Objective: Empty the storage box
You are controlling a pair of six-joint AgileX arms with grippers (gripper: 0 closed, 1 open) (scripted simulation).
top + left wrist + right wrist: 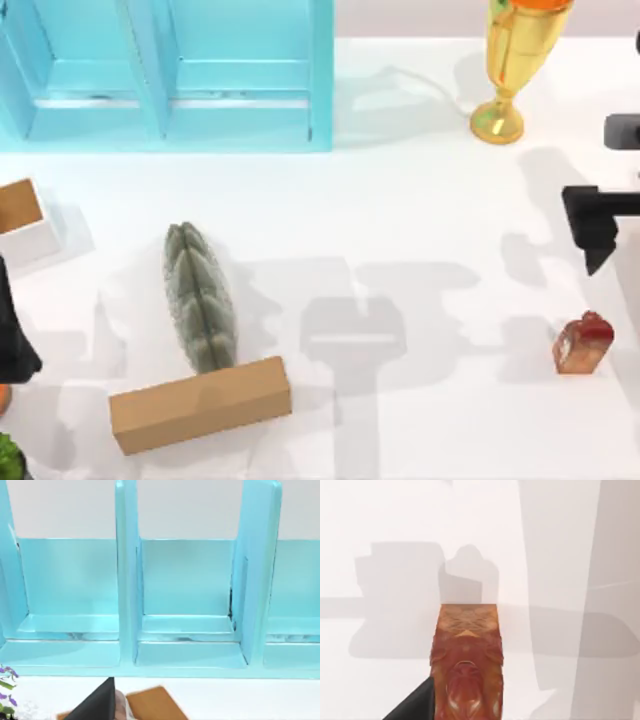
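Storage box: a light blue open-fronted box (170, 75) with upright dividers stands at the far left of the bench, against the back edge. In the left wrist view (190, 605) its compartments hold nothing.
Cactus-like object: a grey-green ribbed oblong (200, 297) lies on the bench left of centre, lengthwise front to back, in front of the storage box and well apart from it.
Cardboard block: a long brown block (200, 403) lies near the front edge, touching or just beside the near end of the ribbed oblong.
Small white box: a white box with a brown top (22, 215) sits at the left edge.
Trophy: a gold cup (515, 60) stands near the back right corner.
Red-brown object: a small glossy reddish piece (583, 344) stands near the right edge; the right wrist view shows it close up (467, 665).
Left gripper: dark part of it (12, 335) is at the left edge of the bench; cannot tell whether it is open or closed.
Right gripper: (597, 228) hangs at the right edge, behind the red-brown object and apart from it; its state cannot be told.
Bench: white surface (430, 200).
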